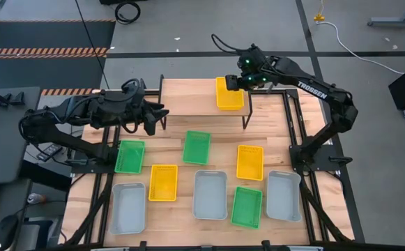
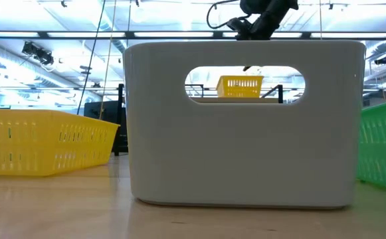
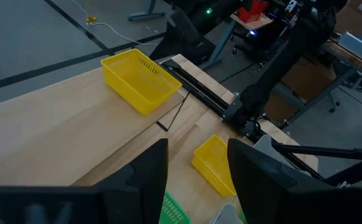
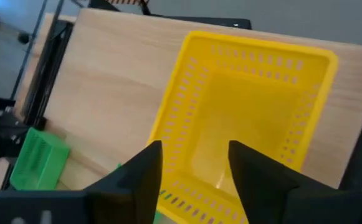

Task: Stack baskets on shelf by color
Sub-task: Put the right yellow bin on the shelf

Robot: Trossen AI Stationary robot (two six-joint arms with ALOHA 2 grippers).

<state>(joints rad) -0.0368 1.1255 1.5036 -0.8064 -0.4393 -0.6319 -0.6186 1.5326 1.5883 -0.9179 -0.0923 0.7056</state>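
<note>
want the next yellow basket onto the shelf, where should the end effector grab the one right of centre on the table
Grip one rim wall of the yellow basket, coming straight down from above: it sits upright and open-topped, with bare table around it, so one finger can slip inside the thin perforated wall and one outside. The right end effector, open above the shelf, is nearer.

White cable on floor.
</note>
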